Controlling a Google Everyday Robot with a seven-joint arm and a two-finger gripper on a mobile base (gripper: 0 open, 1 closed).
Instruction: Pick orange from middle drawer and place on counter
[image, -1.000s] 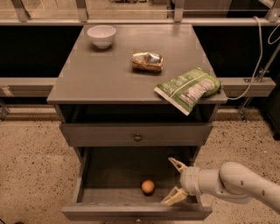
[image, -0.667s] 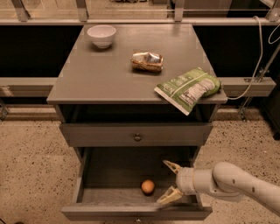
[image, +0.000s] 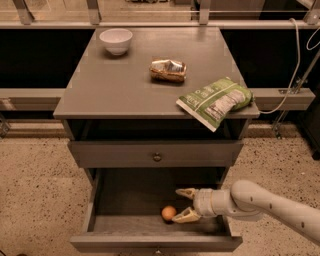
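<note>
While tool (image: 184, 204) gapes wide, empty, in middle drawer (image: 150, 243), orange (image: 169, 213) beside lower finger (image: 187, 216), green bag (image: 215, 101) txt unreadable.

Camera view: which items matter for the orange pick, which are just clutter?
Job: orange, in the open middle drawer; counter; gripper, open, beside the orange inside the drawer.
Clutter: white bowl, brown snack packet, green bag, all on the counter.

1 orange (image: 168, 213). 1 bowl (image: 116, 40). 2 packets: brown packet (image: 168, 70), green packet (image: 215, 101). 2 drawers: open drawer (image: 125, 243), shut drawer (image: 120, 154). 1 counter (image: 115, 85). 1 gripper (image: 175, 205), inside open drawer, just right of orange, fingers apart.
</note>
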